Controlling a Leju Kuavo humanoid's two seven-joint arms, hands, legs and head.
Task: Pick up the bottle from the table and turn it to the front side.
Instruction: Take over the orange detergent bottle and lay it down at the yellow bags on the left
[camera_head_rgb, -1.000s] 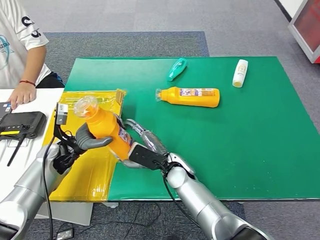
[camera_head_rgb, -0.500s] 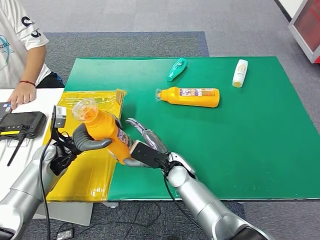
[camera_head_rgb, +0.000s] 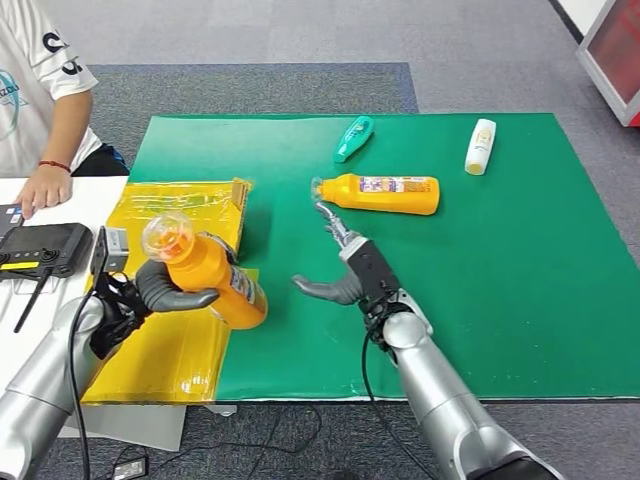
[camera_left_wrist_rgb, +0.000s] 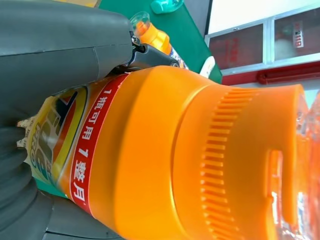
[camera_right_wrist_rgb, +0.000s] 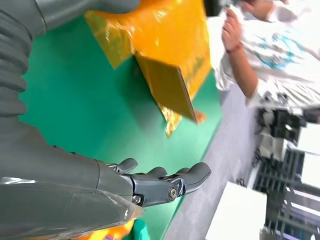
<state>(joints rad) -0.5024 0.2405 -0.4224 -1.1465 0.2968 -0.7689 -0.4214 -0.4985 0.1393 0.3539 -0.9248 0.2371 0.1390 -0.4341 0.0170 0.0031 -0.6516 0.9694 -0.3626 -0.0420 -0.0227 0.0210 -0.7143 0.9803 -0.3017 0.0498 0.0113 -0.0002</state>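
Observation:
My left hand (camera_head_rgb: 155, 288) grips an orange bottle (camera_head_rgb: 211, 272) with a clear cap, held tilted above the edge between the yellow sheet (camera_head_rgb: 177, 340) and the green mat (camera_head_rgb: 498, 270). In the left wrist view the orange bottle (camera_left_wrist_rgb: 181, 150) is very close, its red and yellow label under my left hand (camera_left_wrist_rgb: 56, 45). My right hand (camera_head_rgb: 349, 268) is open above the green mat, fingers stretched out, apart from the held bottle. A second orange bottle (camera_head_rgb: 381, 193) lies on its side just beyond it. The right wrist view has my right hand (camera_right_wrist_rgb: 113, 185) with straight fingers over the mat.
A teal bottle (camera_head_rgb: 354, 137) and a white bottle (camera_head_rgb: 481, 145) lie at the mat's far side. A person (camera_head_rgb: 41, 90) sits at the far left, one hand on a white table beside a black device (camera_head_rgb: 41, 248). A red cabinet (camera_head_rgb: 615, 55) stands far right.
My right hand has let go of the held bottle and moved right and forward over the mat, fingers now stretched out. The left hand keeps the bottle and has shifted slightly left.

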